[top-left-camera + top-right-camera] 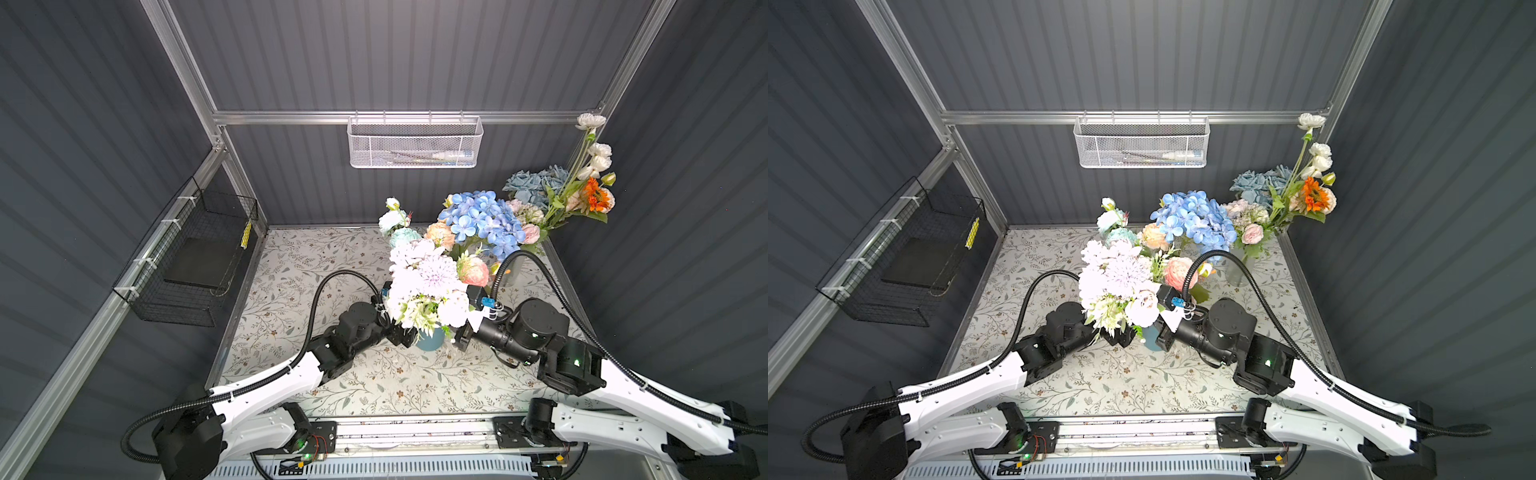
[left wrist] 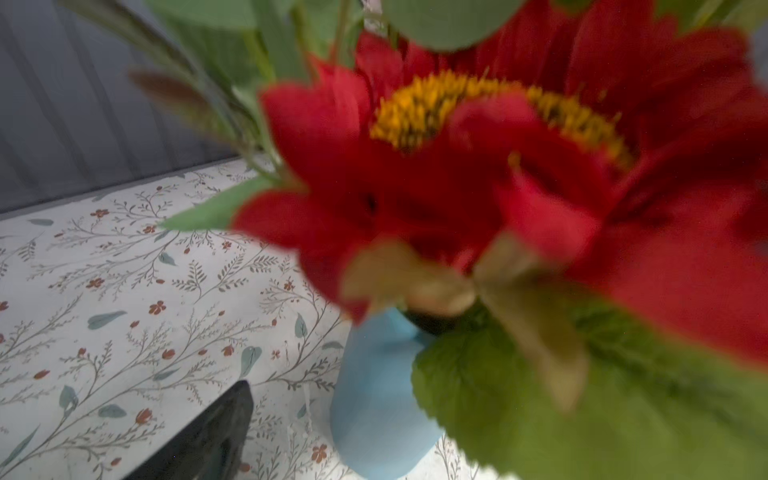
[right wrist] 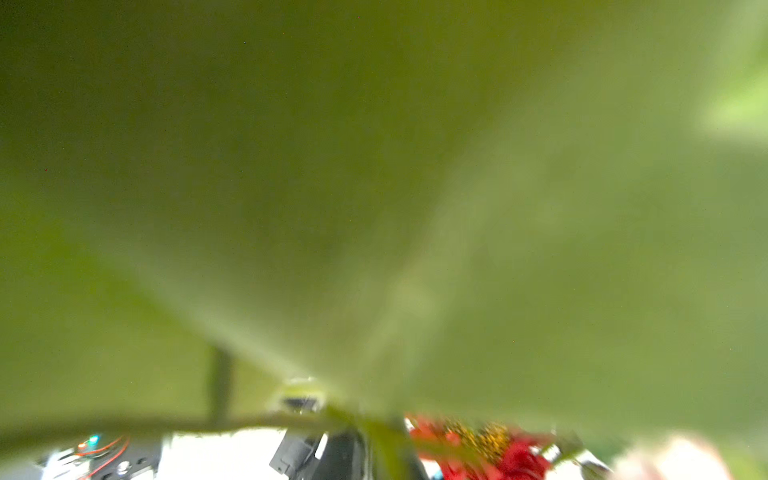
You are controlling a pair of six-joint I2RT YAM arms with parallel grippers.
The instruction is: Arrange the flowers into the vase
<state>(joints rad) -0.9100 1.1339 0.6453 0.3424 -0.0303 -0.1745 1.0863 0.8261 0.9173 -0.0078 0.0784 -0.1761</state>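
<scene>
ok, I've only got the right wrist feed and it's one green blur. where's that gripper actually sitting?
Observer: That blur is a large green leaf on your lens. In both top views the right gripper is tucked under the bouquet, right beside the blue vase.
Operator: Vase loaded yet?
Observer: Yes. A mass of white and lilac blossoms stands over it in a top view.
Operator: And the left arm?
Observer: The left gripper is at the vase's opposite side, jaws wide. The left wrist view shows one finger with a gap to the vase.
</scene>
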